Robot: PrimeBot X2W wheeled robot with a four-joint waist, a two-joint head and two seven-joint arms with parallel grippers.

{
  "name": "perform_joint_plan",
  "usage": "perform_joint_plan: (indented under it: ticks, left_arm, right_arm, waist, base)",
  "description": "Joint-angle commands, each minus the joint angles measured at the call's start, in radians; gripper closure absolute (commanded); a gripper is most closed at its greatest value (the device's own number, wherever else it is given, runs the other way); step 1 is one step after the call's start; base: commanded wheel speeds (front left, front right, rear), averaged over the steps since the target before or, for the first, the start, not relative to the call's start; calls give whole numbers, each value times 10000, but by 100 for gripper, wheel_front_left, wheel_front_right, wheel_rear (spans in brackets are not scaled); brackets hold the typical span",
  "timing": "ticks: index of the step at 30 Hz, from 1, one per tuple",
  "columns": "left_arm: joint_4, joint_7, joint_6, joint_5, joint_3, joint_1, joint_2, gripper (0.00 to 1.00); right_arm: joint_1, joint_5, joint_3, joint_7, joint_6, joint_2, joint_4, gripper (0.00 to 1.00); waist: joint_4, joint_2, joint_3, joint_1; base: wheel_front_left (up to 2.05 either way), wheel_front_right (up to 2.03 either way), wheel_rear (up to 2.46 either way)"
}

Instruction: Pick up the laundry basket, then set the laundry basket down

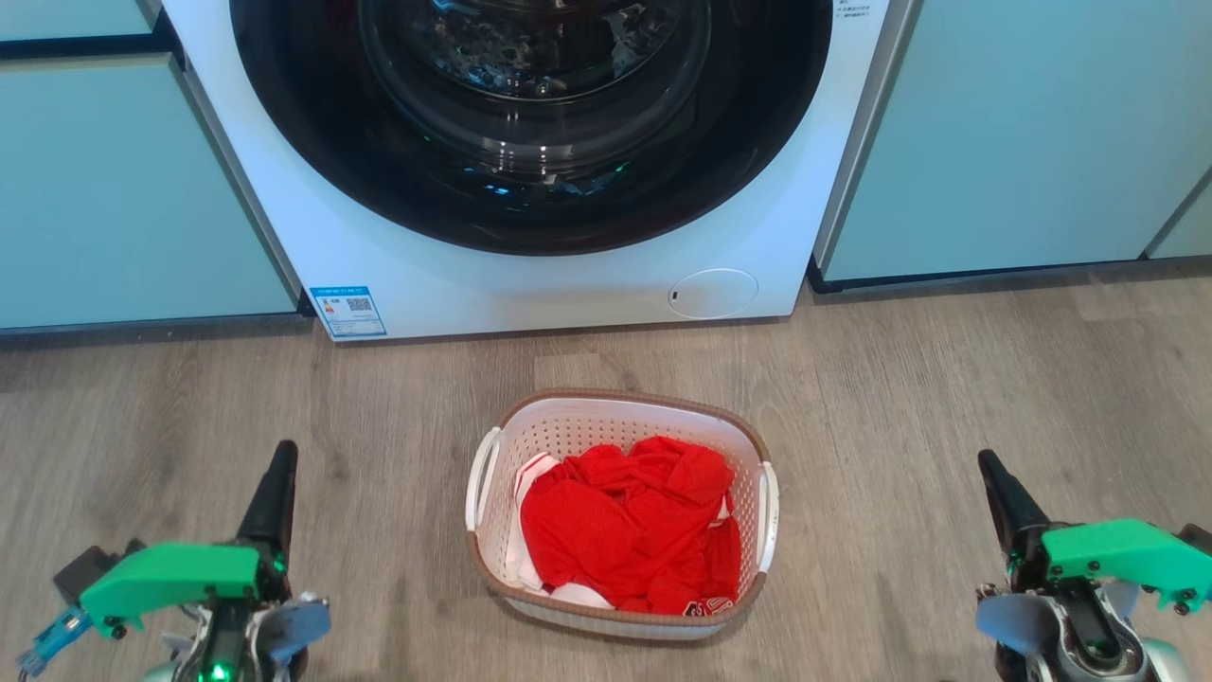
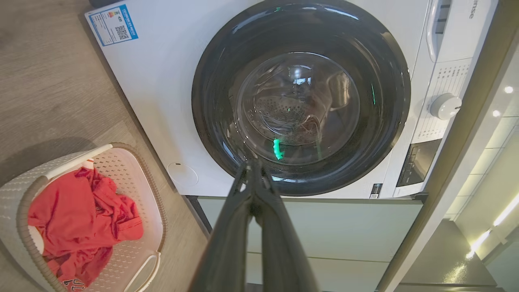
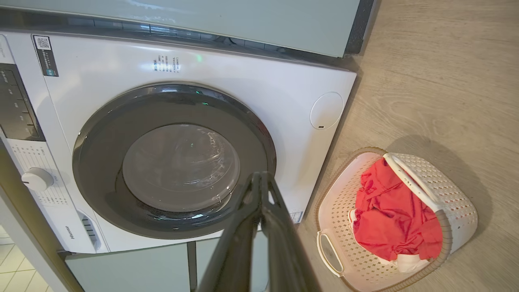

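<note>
One small white perforated plastic laundry basket (image 1: pixel 606 426), with a brown woven-look rim (image 1: pixel 625 396) and two white side handles (image 1: pixel 481 478), stood on the grey wooden floor (image 1: pixel 947 379). It was in front of one white front-loading washing machine (image 1: pixel 568 289), which was set between pale green cabinets (image 1: pixel 1004 142). Red clothing (image 1: pixel 625 530) lay inside the basket. There were two tools, the left tool (image 1: pixel 280 464) and the right tool (image 1: pixel 990 471). Both were pressed closed on nothing, one at each side, well apart from the basket.
</note>
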Motion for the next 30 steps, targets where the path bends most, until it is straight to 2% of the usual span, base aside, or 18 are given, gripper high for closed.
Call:
perform_joint_plan:
  ticks: [1,10,30]
  left_arm:
    - [-271,111,-110,-382,384,-623,143,100]
    - [-190,384,-255,-1457,539,-823,137,100]
    - [-187,436,-255,-1402,605,-828,91,100]
  right_arm:
    - [-558,366,88,151,45,-155,-293,100]
    - [-647,1370,-85,426,48,-149,-278,100]
    - [-653,1306,-161,488,48,-94,-272,100]
  waist:
    - [1,-1,-3,0]
    - [7,-1,-17,0]
    - [7,-1,-17,0]
  base:
    - [0,0,0]
    - [0,0,0]
    - [0,0,0]
